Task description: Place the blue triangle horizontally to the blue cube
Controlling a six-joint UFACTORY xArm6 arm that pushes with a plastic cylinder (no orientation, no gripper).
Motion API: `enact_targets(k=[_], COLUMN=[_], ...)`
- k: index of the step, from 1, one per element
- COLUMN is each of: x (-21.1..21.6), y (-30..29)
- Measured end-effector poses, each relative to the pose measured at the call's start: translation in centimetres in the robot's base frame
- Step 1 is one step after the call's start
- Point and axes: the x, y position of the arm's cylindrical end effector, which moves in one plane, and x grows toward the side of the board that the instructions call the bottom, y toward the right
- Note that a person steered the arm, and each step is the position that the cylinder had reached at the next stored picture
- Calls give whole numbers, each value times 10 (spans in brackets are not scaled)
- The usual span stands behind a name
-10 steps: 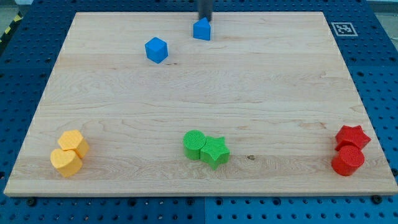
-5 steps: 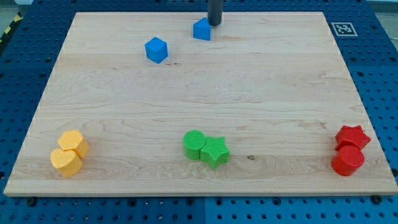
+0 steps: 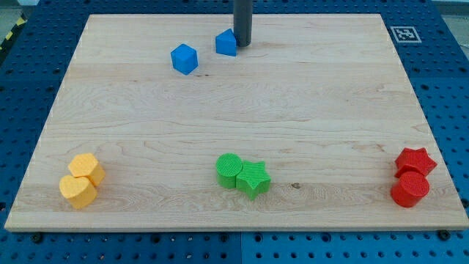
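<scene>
The rod's tip (image 3: 242,44) touches the blue triangle's (image 3: 226,43) right side, holding nothing. Pushing from that side drives it toward the blue cube (image 3: 184,59), near its left.

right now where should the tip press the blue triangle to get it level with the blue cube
No gripping here, only pushing. My tip sits against the blue triangle's right face. The blue cube lies to its left and slightly lower, so I'd probably move to the triangle's top edge and nudge it downward until level.

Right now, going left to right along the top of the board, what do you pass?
Blue cube → blue triangle → my tip, touching the triangle's right side.
</scene>
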Motion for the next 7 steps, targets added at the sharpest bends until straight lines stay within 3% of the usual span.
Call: enact_targets(k=[1,3,5,7], x=[-27,-28,25,26], y=[-2,-32,-32,-31])
